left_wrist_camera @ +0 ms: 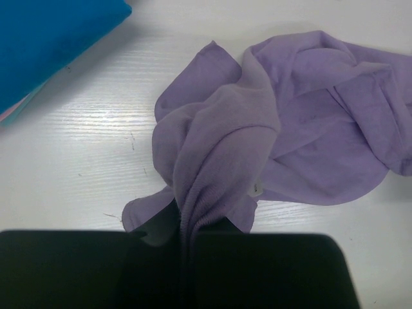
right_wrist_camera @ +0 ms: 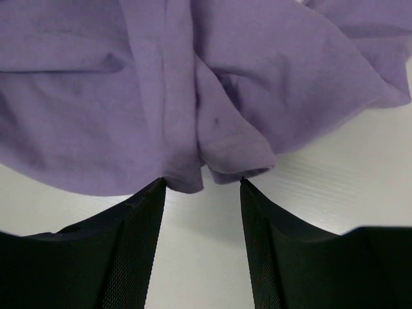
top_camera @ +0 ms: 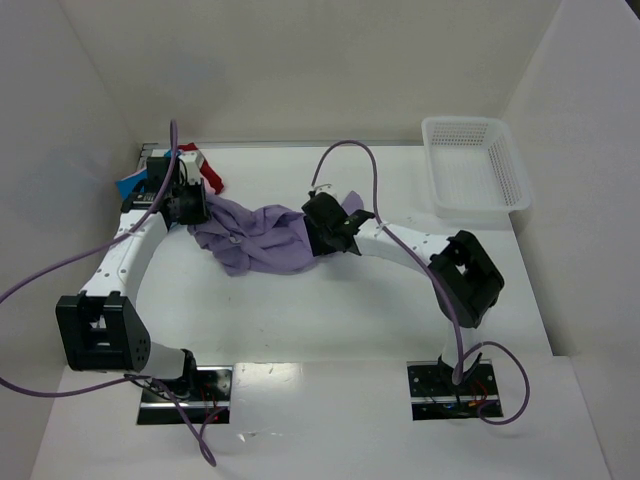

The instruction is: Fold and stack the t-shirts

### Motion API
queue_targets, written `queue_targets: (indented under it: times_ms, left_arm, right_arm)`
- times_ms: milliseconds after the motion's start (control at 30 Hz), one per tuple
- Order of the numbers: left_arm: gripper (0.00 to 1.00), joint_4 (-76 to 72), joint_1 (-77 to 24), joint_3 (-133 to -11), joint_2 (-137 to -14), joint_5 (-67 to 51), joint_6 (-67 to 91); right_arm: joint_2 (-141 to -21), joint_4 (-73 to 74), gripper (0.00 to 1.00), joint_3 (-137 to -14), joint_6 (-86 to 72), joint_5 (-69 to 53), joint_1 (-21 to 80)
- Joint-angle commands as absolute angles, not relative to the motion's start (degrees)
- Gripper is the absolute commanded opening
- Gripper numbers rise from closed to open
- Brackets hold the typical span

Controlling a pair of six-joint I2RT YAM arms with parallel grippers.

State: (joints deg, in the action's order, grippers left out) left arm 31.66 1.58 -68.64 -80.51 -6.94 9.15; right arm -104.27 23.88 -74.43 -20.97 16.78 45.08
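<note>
The lavender t-shirt (top_camera: 262, 242) lies crumpled between the two arms at the table's left middle. My left gripper (top_camera: 196, 209) is at its left end, shut on a bunched ribbed fold (left_wrist_camera: 193, 212) that runs down between the jaws; the gripper (left_wrist_camera: 187, 225) is mostly dark. My right gripper (top_camera: 322, 226) is at the shirt's right side. In the right wrist view it (right_wrist_camera: 203, 183) is open, its fingertips (right_wrist_camera: 158, 190) just touching the shirt's hem (right_wrist_camera: 235, 151), with bare table between them. A folded blue t-shirt (left_wrist_camera: 51, 38) sits at the far left, a red one (top_camera: 211, 178) behind it.
A white mesh basket (top_camera: 476, 165) stands at the back right. White walls close in the table at the back and both sides. A pale pink edge (left_wrist_camera: 8, 114) shows under the blue t-shirt. Purple cables loop over both arms.
</note>
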Motion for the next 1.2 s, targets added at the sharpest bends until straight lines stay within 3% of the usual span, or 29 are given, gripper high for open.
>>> queue_targets:
  times_ms: [0, 1167]
  left_arm:
    - [0.00, 30.2, 1.6, -67.9, -78.0, -8.1, 8.6]
    - [0.00, 30.2, 1.6, -67.4, -79.1, -8.7, 8.1]
  right_arm:
    - [-105.8, 24.8, 0.60, -79.4, -19.8, 23.3, 47.8]
    - [-109.9, 28.6, 0.60, -87.6, -18.0, 27.8, 51.1]
